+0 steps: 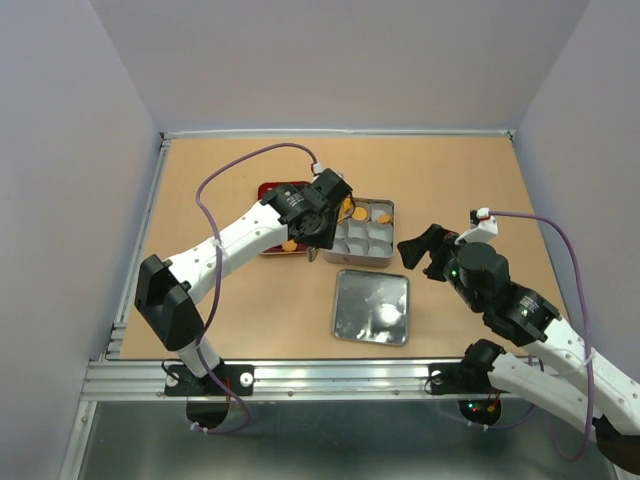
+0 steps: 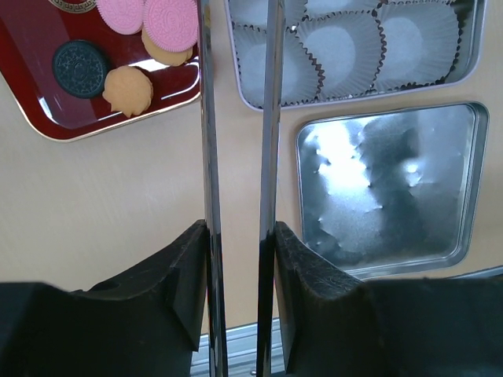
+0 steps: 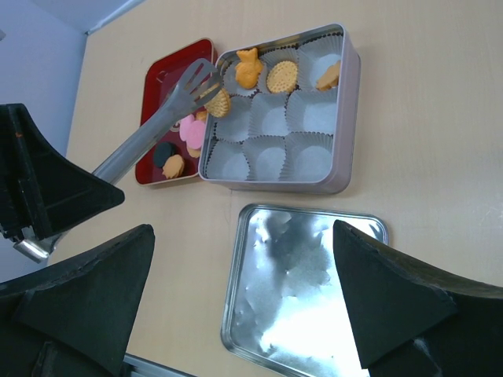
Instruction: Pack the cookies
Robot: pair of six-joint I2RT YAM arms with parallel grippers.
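Left gripper (image 2: 240,229), mine, pinched narrow on steel tongs (image 3: 149,129) whose tips apparently carry one round cookie (image 3: 219,103) at the rim of the tin (image 3: 275,186): centre over an empty paper cup (image 3: 267,118) before easing my squeeze; right gripper (image 3: 244,232) wide, idle.

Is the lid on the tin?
No, the lid lies flat on the table beside the open tin.

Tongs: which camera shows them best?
The right wrist view: the tongs run full length, toothed tips at a round waffle cookie. The left wrist view shows only two thin blades edge-on; the top view largely hides them beneath the left tool.
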